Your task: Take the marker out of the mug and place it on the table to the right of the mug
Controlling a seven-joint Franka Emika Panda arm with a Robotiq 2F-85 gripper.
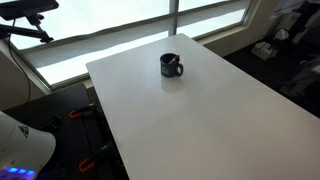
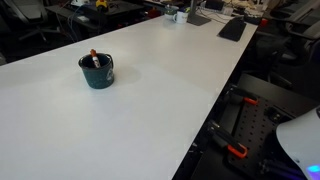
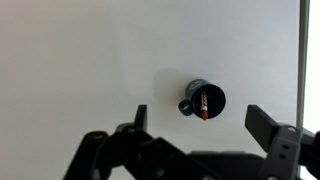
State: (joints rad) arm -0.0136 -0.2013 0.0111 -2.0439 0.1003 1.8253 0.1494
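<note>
My claw [image 3: 198, 117] hung above the bench [image 3: 80, 60] with its jaws spread wide, gripping nothing. The marker [image 3: 204, 104] stood inside the mug [image 3: 214, 92], red end up, the mug's handle pointing left in the wrist view.

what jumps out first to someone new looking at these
A dark mug sits on the wide white table, with the marker standing inside it, its red part showing. In the wrist view the open gripper hovers above the mug, fingers spread wide.

No legible text, perhaps from blur.
</note>
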